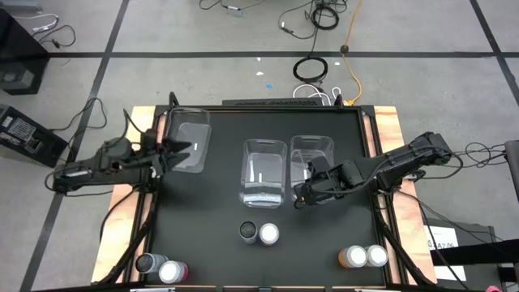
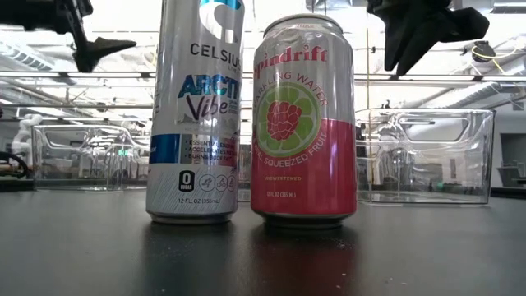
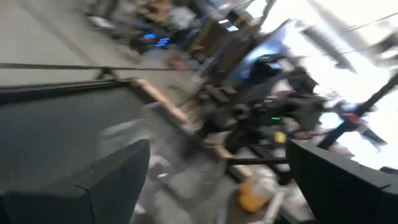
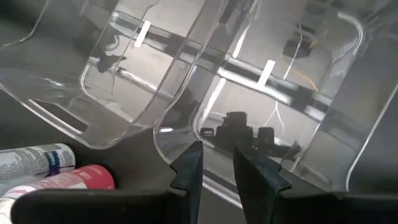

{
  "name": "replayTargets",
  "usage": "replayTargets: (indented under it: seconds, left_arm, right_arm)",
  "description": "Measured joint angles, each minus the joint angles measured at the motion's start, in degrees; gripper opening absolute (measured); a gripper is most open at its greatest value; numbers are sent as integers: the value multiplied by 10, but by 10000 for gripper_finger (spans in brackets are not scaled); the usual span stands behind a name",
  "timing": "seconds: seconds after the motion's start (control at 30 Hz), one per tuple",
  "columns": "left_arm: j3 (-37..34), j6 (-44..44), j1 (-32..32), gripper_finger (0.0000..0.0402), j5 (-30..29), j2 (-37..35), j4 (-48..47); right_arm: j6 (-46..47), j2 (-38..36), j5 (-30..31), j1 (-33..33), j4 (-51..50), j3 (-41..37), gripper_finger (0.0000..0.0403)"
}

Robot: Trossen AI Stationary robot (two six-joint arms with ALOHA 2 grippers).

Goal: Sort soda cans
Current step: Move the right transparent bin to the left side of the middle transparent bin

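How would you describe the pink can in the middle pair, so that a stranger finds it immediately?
Start from the three clear bins standing across the black table. In front of the middle bin, near the front edge, two cans stand side by side. The pink can is the shorter one, with a raspberry picture and a pink lower half; its neighbour, the silver can, is taller and slimmer.

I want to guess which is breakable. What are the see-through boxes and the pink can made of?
The see-through boxes look like clear, glossy plastic: the room shows through the walls, which catch bright glints. The pink can looks like thin metal with a smooth printed coat and a silvery rim, probably aluminium.
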Motion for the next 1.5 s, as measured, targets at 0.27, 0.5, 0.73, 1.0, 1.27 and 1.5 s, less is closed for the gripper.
replayTargets:
  seconds: [0.27,0.5,0.73,1.0,1.27,1.5]
  left_arm:
    - [158,-7,42,383,-26,187,-189]
    - [248,-53,92,383,-16,368,-318]
    - [260,-67,158,375,19,464,-362]
    - [260,-68,197,298,24,508,-368]
    - [260,-69,201,261,58,576,-356]
    - [260,-83,204,260,44,626,-356]
  right_arm:
    - [-7,0,17,0,-20,0,82]
    - [-7,0,15,1,-21,0,82]
    - [-2,-2,27,33,-25,0,82]
    - [65,-53,124,135,-54,0,82]
    - [15,-79,187,266,-52,0,82]
    - [87,-78,217,341,-54,0,82]
